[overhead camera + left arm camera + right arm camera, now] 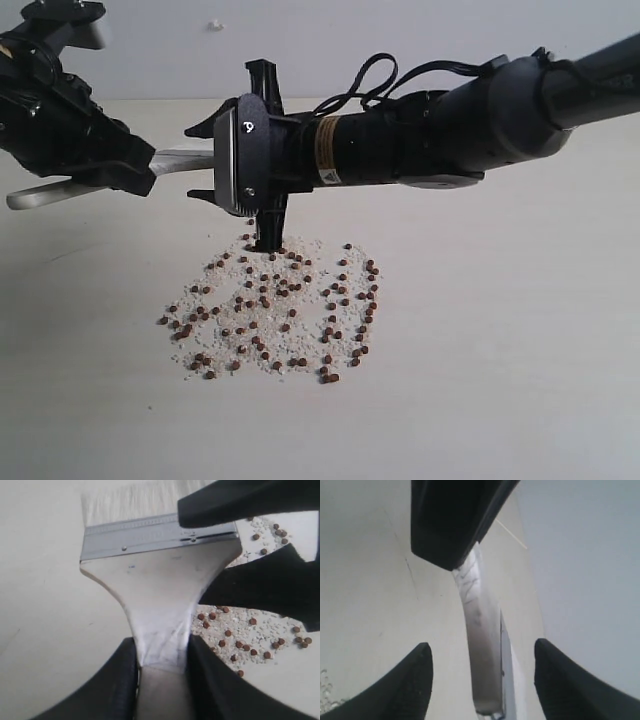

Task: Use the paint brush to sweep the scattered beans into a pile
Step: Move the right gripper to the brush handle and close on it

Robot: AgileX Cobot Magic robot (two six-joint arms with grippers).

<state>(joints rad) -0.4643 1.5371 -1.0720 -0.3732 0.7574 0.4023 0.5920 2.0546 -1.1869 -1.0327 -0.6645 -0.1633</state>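
Note:
The paint brush (185, 159) hangs level above the table, and my left gripper (120, 165) is shut on the narrow neck of its pale handle (162, 610). Its silver ferrule (135, 537) and off-white bristles point away from that gripper. My right gripper (195, 162) is open. Its two fingers stand either side of the brush's head without touching it, and the brush (477, 630) shows edge-on between them. The beans (275, 310) lie scattered with whitish grains in a loose patch on the table, below and to the right of the brush. There is no tight pile.
The pale table (520, 350) stretches all round the bean patch. A light wall runs along the back. The right arm's thick black forearm (480, 120) crosses above the far side of the beans.

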